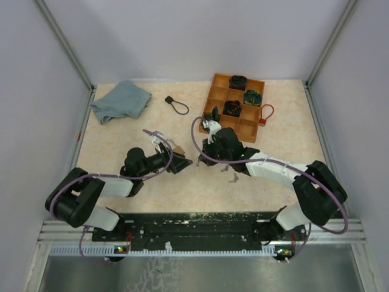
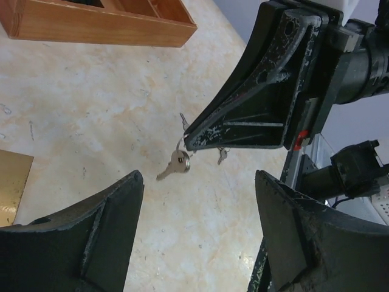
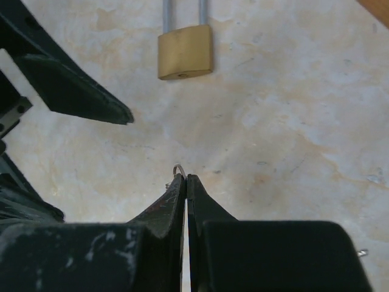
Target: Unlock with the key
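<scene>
Key (image 2: 176,163) is dangling off its ring (image 3: 179,170), and my right end effector (image 3: 185,180) is clamped tight on that ring, low over the bench (image 2: 91,103). Padlock (image 3: 185,52) lies flat on the bench a bit ahead of it, untouched. Left end effector (image 2: 199,179) is spread wide with nothing in it, right next to the padlock and facing the right one.

Blue-grey cloth (image 1: 121,101) lay crumpled at the far left corner of the table (image 1: 285,140). Small black tag with a cord loop (image 1: 176,104) sat right of it, apart. Wooden tray (image 1: 219,92), far right, held a black round part (image 1: 237,81), a second black part (image 1: 232,108) and a green part (image 1: 252,97) (separate compartments). Red loop (image 1: 266,114) lay just beside the tray's right wall.
</scene>
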Motion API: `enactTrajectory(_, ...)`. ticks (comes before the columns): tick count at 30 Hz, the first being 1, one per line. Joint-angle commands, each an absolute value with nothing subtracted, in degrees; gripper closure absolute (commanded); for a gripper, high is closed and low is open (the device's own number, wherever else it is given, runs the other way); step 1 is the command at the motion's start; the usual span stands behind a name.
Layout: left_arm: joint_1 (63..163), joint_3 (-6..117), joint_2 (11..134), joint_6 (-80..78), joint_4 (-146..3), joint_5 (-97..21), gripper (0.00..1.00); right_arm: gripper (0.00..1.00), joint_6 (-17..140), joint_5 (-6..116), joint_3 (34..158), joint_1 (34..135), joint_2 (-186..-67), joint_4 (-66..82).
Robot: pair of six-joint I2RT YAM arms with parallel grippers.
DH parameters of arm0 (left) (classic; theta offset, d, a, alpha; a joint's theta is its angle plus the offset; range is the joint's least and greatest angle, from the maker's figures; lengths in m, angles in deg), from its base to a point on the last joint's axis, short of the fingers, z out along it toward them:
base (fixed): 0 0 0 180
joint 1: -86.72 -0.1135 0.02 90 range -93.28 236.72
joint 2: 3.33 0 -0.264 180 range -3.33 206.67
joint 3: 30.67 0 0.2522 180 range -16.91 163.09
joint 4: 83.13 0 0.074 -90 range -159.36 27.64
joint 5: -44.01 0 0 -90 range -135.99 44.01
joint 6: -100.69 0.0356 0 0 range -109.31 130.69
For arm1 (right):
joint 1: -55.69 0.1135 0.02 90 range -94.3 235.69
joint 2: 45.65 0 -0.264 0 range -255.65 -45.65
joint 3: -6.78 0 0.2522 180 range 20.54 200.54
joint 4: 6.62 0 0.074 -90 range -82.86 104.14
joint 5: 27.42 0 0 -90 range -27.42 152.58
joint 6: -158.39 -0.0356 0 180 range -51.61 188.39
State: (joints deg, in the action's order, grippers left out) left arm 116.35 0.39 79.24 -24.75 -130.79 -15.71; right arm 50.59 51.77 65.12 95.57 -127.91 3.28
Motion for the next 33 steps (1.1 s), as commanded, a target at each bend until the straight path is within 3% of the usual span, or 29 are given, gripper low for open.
enactTrajectory(1,116.36,-1.11,78.73,-21.68,-135.65,-11.66,0.21,1.00,49.55,51.08,70.11,99.08,-126.96,0.41)
enactTrajectory(12,116.65,-4.50,72.18,-15.16,-139.00,-10.54,0.31,1.00,46.77,51.12,69.24,99.90,-117.87,2.51)
enactTrajectory(15,116.86,-4.08,69.26,-10.76,-134.25,-12.14,0.32,1.00,45.79,50.29,68.54,99.90,-115.46,2.14)
enactTrajectory(19,117.11,-6.82,67.87,-5.04,-139.77,-12.74,0.32,1.00,44.77,49.12,67.50,99.91,-113.46,1.39)
enactTrajectory(26,118.10,-8.10,75.01,-0.14,-156.71,-8.14,0.35,1.00,44.26,47.51,66.25,99.95,-110.73,0.49)
enactTrajectory(30,118.54,-7.38,82.66,0.38,-170.72,-5.53,0.43,1.00,44.61,46.40,65.92,99.99,-110.05,0.61)
enactTrajectory(33,118.88,-4.20,86.96,-0.19,-171.79,-2.81,0.53,1.00,45.05,45.62,65.78,99.99,-109.73,0.50)
